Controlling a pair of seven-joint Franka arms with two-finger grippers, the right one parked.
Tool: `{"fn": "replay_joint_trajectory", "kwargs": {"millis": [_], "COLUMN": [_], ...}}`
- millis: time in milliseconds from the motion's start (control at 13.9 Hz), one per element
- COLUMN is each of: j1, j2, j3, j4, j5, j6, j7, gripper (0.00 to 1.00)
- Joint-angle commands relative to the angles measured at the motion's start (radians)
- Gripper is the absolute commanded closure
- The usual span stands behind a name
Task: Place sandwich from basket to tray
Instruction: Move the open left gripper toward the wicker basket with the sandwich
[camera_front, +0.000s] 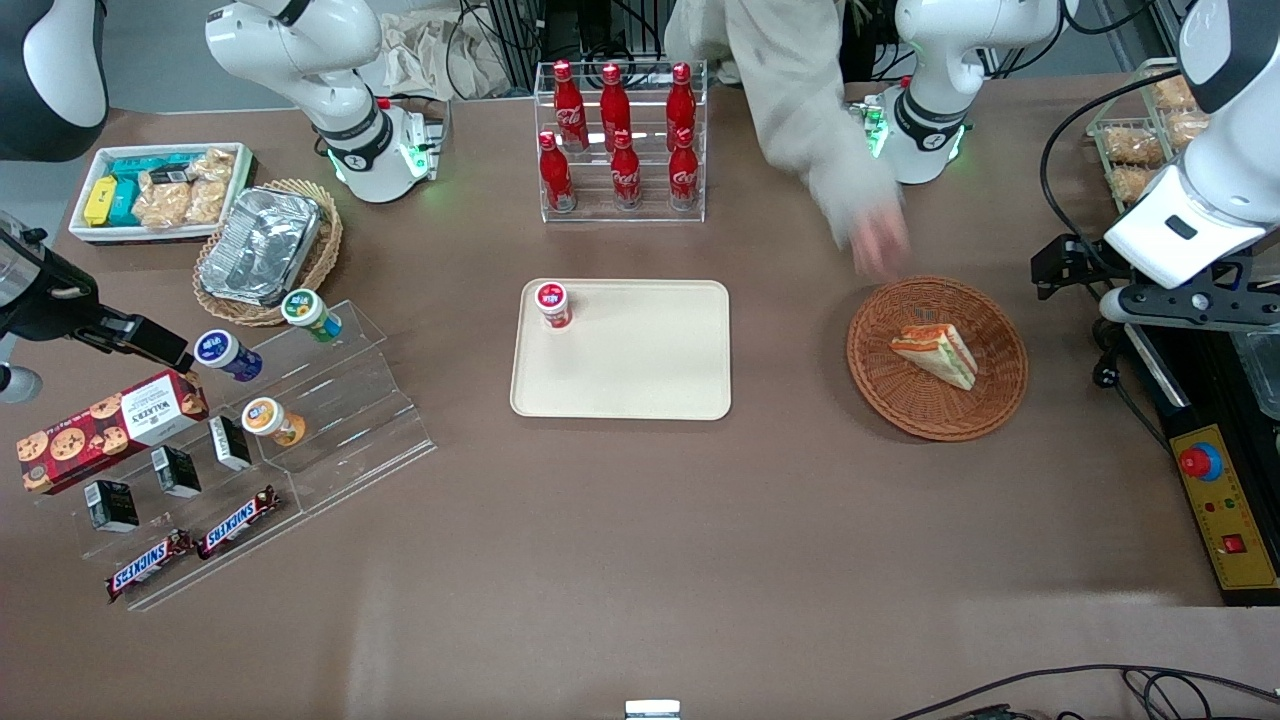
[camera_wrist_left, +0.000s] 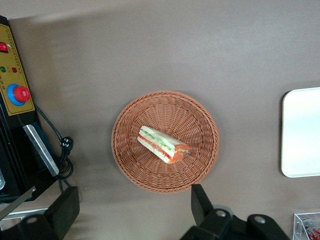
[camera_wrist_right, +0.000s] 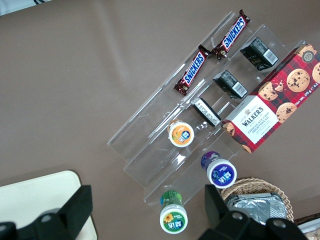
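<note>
Sandwich (camera_front: 935, 352): lies in the basket (camera_front: 900, 400), just off its middle toward 3 o'clock in the front view. Its layered red, orange and green edge faces up. Nothing grips it.
Basket: stands on the table (camera_front: 640, 560) at 3 o'clock from the tray (camera_front: 640, 370), well apart from it, toward the working arm's end.
Tray: flat on the table near its middle. It carries only a red-lidded cup (camera_front: 552, 303), upright in the corner at 10 o'clock.
Gripper (camera_front: 1065, 265): hangs above the table at 2 o'clock from the basket, outside the rim and touching nothing.
Fingers (camera_wrist_left: 200, 200): wide apart in the wrist view, with bare table between them. The basket's rim is near one of them and the sandwich (camera_wrist_left: 162, 145) is clear of both.
Hand (camera_front: 875, 240): a person's, blurred, just at the basket's rim at 11 o'clock. I cannot tell whether it touches the rim.
Bottle rack (camera_front: 620, 140): clear, holding red bottles, at 12 o'clock from the tray.
Control box (camera_front: 1225, 505): yellow with a red button, at 4 o'clock from the basket, at the table's edge.
</note>
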Motion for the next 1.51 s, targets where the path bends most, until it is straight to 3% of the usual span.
{"fn": "replay_joint_trajectory", "kwargs": {"millis": [0,504,648,864,1008,1224,1440], "j1": [0.003,0.003,0.003,0.058,0.058,0.051,0.042], "j2": [0.004,-0.02,-0.088,-0.227,-0.275,-0.291,-0.275], "j3": [-0.002,-0.002,-0.002,0.008,0.011,0.009,0.0], "j4": [0.014,-0.051,-0.169,-0.434,-0.536,-0.584,-0.604], "j5": [-0.006,-0.007,-0.018,-0.136,-0.145,-0.126,-0.06], "j6": [0.004,0.022,0.099,0.303,0.332,0.331,0.334], "j7": [-0.01,-0.013,-0.016,-0.015,-0.028,-0.238,-0.505], "gripper": [0.01,0.01,0.0,0.01,0.01,0.01,0.01]}}
